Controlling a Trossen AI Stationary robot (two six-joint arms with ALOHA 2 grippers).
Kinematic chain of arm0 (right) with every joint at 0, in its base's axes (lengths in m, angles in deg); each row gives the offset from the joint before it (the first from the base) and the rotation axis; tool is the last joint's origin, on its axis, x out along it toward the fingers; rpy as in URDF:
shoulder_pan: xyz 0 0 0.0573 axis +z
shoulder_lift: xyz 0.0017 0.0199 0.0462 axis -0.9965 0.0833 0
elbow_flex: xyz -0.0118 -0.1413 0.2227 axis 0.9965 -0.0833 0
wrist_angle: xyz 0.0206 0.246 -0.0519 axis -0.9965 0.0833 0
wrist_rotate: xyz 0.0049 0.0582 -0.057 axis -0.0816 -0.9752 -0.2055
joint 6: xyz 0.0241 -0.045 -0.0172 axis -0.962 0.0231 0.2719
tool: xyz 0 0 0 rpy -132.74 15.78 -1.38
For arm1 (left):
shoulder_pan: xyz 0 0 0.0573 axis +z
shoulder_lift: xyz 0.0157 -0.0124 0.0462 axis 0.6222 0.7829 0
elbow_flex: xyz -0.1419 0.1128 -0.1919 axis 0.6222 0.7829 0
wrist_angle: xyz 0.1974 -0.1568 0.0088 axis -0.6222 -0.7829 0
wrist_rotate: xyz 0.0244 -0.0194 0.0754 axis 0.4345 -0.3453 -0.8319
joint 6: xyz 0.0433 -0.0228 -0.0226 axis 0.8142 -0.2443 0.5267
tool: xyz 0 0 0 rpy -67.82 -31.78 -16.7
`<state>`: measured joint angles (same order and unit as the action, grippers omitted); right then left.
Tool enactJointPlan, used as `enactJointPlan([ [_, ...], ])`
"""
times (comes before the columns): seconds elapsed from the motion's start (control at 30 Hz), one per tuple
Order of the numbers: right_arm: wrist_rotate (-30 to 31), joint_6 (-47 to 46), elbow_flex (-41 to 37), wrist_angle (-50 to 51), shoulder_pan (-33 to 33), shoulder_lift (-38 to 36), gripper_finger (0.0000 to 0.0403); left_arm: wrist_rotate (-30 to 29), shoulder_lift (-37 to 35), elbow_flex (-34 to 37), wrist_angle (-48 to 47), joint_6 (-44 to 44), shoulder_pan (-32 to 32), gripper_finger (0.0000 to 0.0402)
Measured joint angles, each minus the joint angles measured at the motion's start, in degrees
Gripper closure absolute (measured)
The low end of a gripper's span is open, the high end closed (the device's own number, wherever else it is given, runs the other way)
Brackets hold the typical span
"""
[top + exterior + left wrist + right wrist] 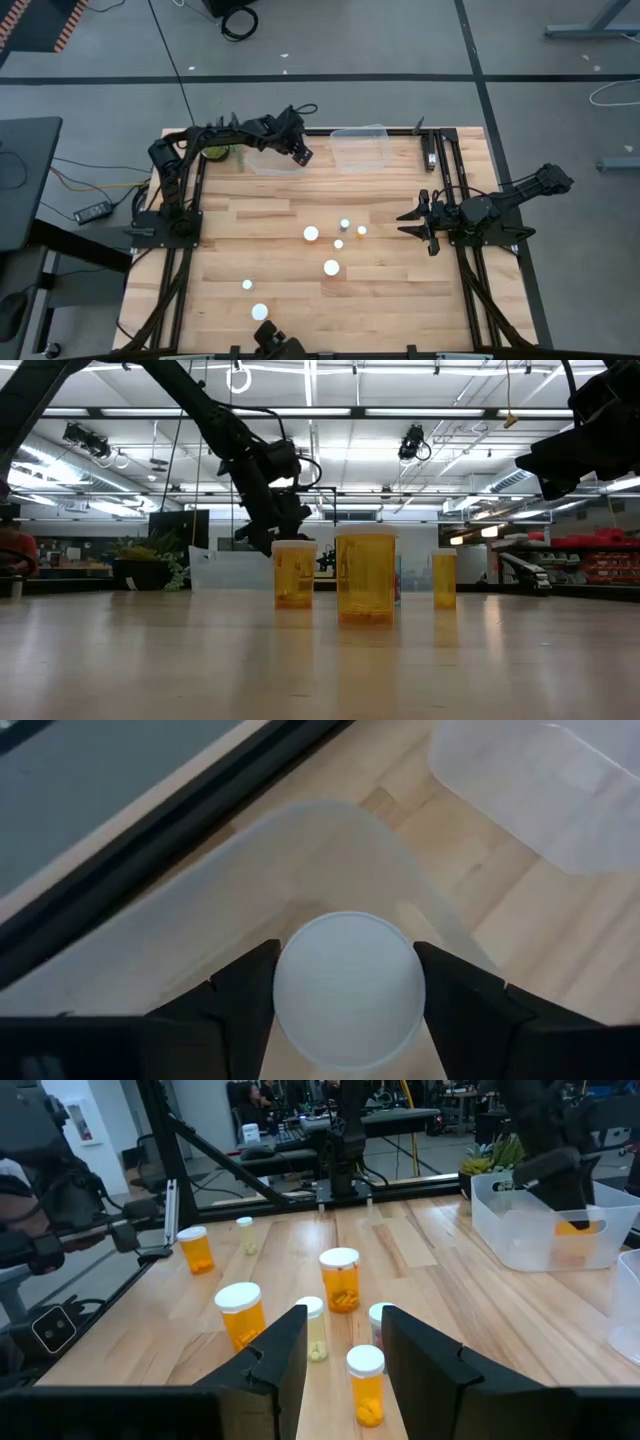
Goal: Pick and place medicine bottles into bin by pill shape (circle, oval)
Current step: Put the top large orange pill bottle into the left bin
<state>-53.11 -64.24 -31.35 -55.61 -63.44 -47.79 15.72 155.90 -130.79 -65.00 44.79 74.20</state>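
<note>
Grey floor (400, 40) with dark tape lines, ceiling strip lights (420, 412), red shelving (600, 555) beyond.

My left arm reaches across the far side of the table, elbow bent, wrist angled down. Left gripper (301, 154) is clamped on a bottle (348, 988), one finger (245, 1005) each side of its white cap, touching it. My right arm is folded at the table's right edge, approx. mid-depth, pointing inward. Right gripper (412, 224) hangs above the tabletop, fingers (282, 1350) parted, nothing between them.
</note>
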Motion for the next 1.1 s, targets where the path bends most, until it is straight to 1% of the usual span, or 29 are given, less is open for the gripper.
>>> enactJointPlan([
  [0.33,0.0,0.0,0.0,0.0,0.0,0.0,0.0265,-2.2,-0.1,0.0,0.3,1.6,0.9,0.0174],
  [0.73,0.0,0.0,0.0,0.0,0.0,0.0,0.0265,-2.0,-0.2,-0.1,0.0,3.0,0.7,0.0137],
  [0.9,0.0,0.0,0.0,0.0,0.0,0.0,0.0265,-2.0,-1.0,-3.1,-4.1,4.4,0.8,0.012],
  [1.0,0.0,0.0,0.0,0.0,0.0,0.0,0.0265,-2.1,-2.1,-5.6,-6.6,4.8,0.8,0.0118],
  [1.1,0.0,0.0,0.0,0.0,0.0,0.0,0.0265,-2.2,-3.4,-8.6,-11.4,5.1,0.8,0.0118],
])
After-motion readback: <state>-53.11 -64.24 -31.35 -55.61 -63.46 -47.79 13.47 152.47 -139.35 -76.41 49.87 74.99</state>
